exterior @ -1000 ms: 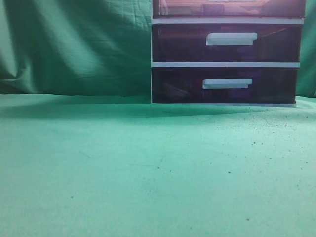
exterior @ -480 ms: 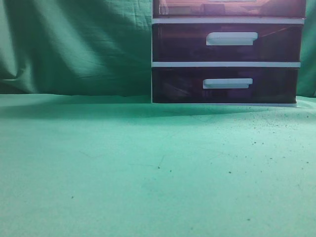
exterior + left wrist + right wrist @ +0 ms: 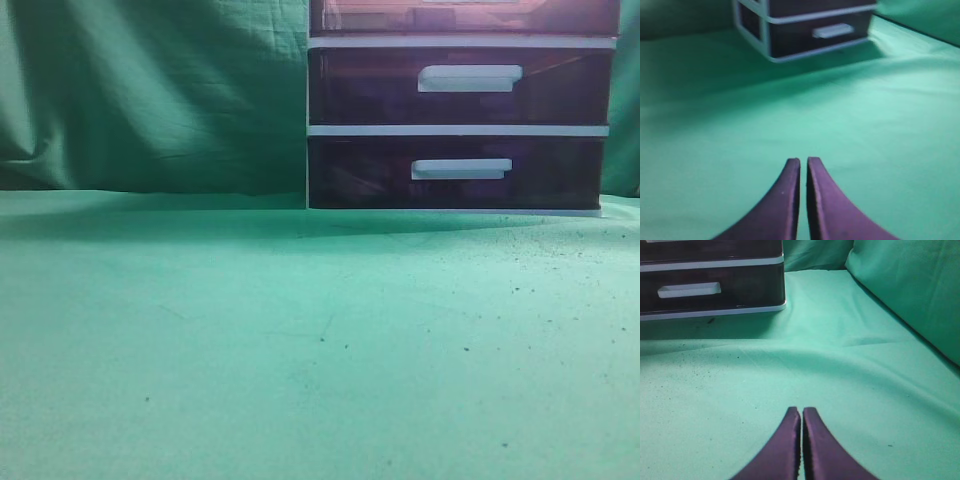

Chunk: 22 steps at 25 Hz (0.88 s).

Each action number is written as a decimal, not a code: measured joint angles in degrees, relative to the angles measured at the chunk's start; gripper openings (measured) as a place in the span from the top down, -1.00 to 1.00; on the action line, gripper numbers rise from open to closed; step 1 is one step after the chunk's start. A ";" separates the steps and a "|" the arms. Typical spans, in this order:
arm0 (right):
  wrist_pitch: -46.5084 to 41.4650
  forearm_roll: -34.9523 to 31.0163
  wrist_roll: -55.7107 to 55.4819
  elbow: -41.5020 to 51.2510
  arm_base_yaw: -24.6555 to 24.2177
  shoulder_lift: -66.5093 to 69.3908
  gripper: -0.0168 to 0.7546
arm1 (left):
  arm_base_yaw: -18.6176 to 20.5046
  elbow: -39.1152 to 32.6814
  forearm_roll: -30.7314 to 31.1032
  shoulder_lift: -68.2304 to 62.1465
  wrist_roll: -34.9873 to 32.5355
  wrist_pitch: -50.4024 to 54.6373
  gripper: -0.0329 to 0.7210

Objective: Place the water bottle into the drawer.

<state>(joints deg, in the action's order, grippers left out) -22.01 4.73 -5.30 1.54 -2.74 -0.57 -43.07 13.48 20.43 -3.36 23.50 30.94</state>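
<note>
Nothing moved; drawer unit (image 3: 458, 105) behind cloth (image 3: 250, 340)

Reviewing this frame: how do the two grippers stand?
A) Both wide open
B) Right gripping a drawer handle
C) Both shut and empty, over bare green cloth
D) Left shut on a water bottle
C: in each wrist view the left gripper and the right gripper show fingertips nearly together with nothing between, over the green cloth.
</note>
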 joint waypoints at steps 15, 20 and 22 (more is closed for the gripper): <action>-0.09 0.00 0.13 0.00 0.00 0.00 0.96 | 42.47 -14.81 0.68 3.89 -0.30 -22.60 0.91; -0.09 0.00 0.13 0.00 0.00 0.00 0.96 | 43.99 -14.81 1.11 3.88 -0.30 -17.43 0.91; -0.09 0.00 0.13 0.00 0.00 0.00 0.96 | 43.99 -14.81 1.11 3.88 -0.30 -14.33 0.91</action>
<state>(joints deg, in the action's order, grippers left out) -22.10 4.73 -5.17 1.54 -2.74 -0.57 0.92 -1.34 21.54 0.52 23.19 16.61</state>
